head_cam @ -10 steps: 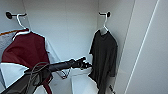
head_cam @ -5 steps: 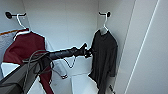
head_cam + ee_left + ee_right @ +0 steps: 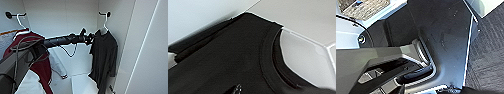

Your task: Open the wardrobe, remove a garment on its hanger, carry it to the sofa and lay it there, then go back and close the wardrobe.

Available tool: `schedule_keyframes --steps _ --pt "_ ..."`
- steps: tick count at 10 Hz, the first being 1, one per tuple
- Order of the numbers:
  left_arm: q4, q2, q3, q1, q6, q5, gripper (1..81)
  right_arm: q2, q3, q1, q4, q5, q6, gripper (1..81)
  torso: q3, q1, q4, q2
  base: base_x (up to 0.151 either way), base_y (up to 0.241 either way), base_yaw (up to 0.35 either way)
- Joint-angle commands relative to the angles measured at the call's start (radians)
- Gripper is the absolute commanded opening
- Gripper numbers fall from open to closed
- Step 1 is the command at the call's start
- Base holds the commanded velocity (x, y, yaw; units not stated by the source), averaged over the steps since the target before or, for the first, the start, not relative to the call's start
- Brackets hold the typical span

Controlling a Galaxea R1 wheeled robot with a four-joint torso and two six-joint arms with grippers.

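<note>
Head view, read from nine o'clock across to three: a black wall hook (image 3: 9, 15) sits high at about ten o'clock on the white interior of the wardrobe (image 3: 62, 17), and from it hangs a white hanger (image 3: 21, 23) carrying the maroon jacket (image 3: 37, 62), whose white sleeve (image 3: 56, 63) trails down toward six o'clock. The robot's left arm (image 3: 57, 40) comes in from nine o'clock and stretches level across the middle, a loose cable (image 3: 70, 52) drooping beneath it. Its left gripper (image 3: 89, 39) ends just past centre, right against the shoulder and collar of the garment (image 3: 105, 57); the fingers are parted, not closed on the cloth. The garment lies immediately at three o'clock of the gripper, hanging straight down the right wall from its pale hanger (image 3: 105, 23), which is hooked over a second black wall hook (image 3: 105, 13) at about one o'clock. A white door panel (image 3: 150, 50) stands at three o'clock.

Left wrist view: the black shirt's ribbed collar (image 3: 268, 55) and shoulder sit very close to the camera, with white wardrobe wall (image 3: 303, 22) behind.

Right wrist view: dark robot parts over grey floor (image 3: 488, 50); the right gripper's state cannot be told.
</note>
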Motion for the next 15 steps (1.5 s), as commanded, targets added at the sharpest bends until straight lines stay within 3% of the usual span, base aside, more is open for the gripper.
schedule_keyframes --steps 1,7,11,15 --pt "-0.001 -0.002 0.021 -0.235 -0.046 -0.040 81.1 0.008 0.002 0.026 -0.006 -0.054 -0.001 81.1 0.000 0.000 0.000 0.000 0.000 0.000 0.000" --pt "0.014 0.044 -0.018 -0.304 -0.061 -0.096 81.1 0.011 0.002 0.025 -0.005 -0.054 -0.001 81.1 0.000 0.000 0.000 0.000 0.000 0.000 0.000" --pt "0.068 0.142 -0.173 -0.304 -0.060 -0.112 81.1 0.030 0.002 0.026 -0.006 -0.054 -0.001 81.1 0.000 0.000 0.000 0.000 0.000 0.000 0.000" --pt "0.096 0.188 -0.245 -0.296 -0.060 -0.107 81.1 0.030 0.008 0.025 0.007 -0.054 0.002 81.1 0.000 0.000 0.000 0.000 0.000 0.000 0.000"
